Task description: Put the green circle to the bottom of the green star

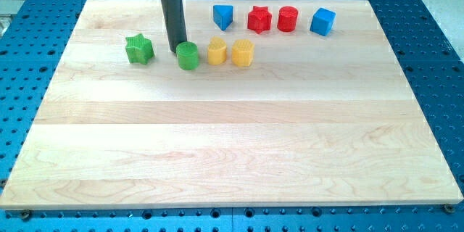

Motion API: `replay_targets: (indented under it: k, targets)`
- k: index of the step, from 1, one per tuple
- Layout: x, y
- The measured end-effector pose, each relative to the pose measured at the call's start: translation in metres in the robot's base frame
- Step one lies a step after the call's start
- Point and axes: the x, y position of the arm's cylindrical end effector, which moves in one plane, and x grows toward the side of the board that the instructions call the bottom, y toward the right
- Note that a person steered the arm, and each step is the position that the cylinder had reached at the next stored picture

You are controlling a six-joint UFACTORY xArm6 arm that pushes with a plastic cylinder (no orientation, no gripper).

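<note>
The green circle [188,56] sits on the wooden board [232,138] near the view's top left. The green star [139,48] lies to its left, a short gap apart. My tip [176,50] comes down from the view's top and stands just at the upper left edge of the green circle, between it and the green star. It looks to be touching or almost touching the circle.
A yellow block [217,51] stands right next to the green circle on its right, then a yellow hexagonal block [243,53]. Further up are a blue triangular block [223,17], a red star [259,19], a red circle [288,19] and a blue cube [323,22].
</note>
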Motion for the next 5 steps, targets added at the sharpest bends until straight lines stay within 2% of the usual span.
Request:
replay_targets:
  k: [2,3,4,5]
  targets:
    - [0.068,0.083]
    - [0.082,0.149]
    - [0.101,0.099]
    - [0.106,0.015]
